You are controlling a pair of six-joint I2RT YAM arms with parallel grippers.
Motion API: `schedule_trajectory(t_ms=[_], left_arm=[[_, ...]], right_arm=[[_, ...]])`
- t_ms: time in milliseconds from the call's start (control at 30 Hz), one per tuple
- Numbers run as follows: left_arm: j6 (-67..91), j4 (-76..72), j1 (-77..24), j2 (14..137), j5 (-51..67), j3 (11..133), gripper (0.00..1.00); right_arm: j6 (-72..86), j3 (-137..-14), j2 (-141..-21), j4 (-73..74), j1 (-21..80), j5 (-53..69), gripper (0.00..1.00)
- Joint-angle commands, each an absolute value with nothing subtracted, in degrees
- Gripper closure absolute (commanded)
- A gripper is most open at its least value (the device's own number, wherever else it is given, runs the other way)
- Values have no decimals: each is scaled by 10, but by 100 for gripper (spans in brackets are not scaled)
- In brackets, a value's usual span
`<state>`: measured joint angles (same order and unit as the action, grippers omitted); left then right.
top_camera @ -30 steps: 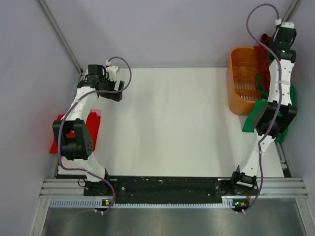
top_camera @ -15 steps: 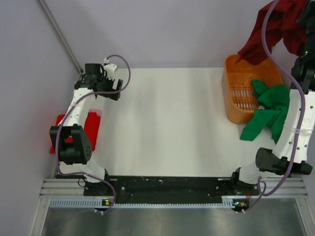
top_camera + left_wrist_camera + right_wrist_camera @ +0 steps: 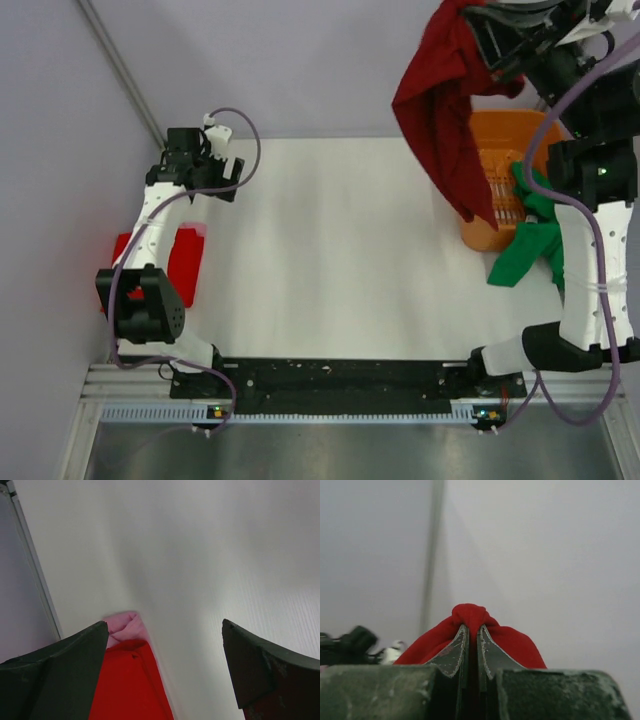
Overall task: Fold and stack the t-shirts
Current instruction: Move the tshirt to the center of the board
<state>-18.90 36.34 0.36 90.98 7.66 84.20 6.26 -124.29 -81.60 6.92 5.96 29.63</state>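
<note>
A dark maroon t-shirt (image 3: 440, 110) hangs in the air at the far right, above the table and in front of the basket. My right gripper (image 3: 482, 22) is shut on its top; the right wrist view shows a bunch of the maroon t-shirt (image 3: 520, 647) pinched at the right gripper (image 3: 472, 628). A green t-shirt (image 3: 535, 240) droops over the basket's near rim onto the table. A brighter red t-shirt (image 3: 185, 265) lies flat at the table's left edge. My left gripper (image 3: 210, 178) hovers open beyond it, and in the left wrist view the red t-shirt (image 3: 125, 680) lies beside the left gripper (image 3: 165, 630).
An orange slotted basket (image 3: 520, 125) stands at the far right of the white table (image 3: 330, 250). A grey wall with a slanted metal strut (image 3: 120, 70) closes the left side. The black rail with both arm bases (image 3: 340, 378) runs along the near edge.
My right arm has pulled the maroon t-shirt up out of the basket and swung it leftward, leaving the green t-shirt uncovered. The left arm has barely shifted.
</note>
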Motion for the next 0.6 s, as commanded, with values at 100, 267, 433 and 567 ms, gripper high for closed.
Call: schedule_trajectory(t_ms=[100,267,433,567], left_arm=[[-183,321,3,881,-55,844,1],[-201,290,3,870,-118,838,1],[-221,276,2,881,-152,834,1],[-238,292,3,895,-120,832,1]], right_arm=[[212,-1137,-787,-147,207,438,100],[250,-996,-788,-152,230,365,100],[273,-846,-828,-85,231,250,100],[232,-855,-942,87,229,155,56]])
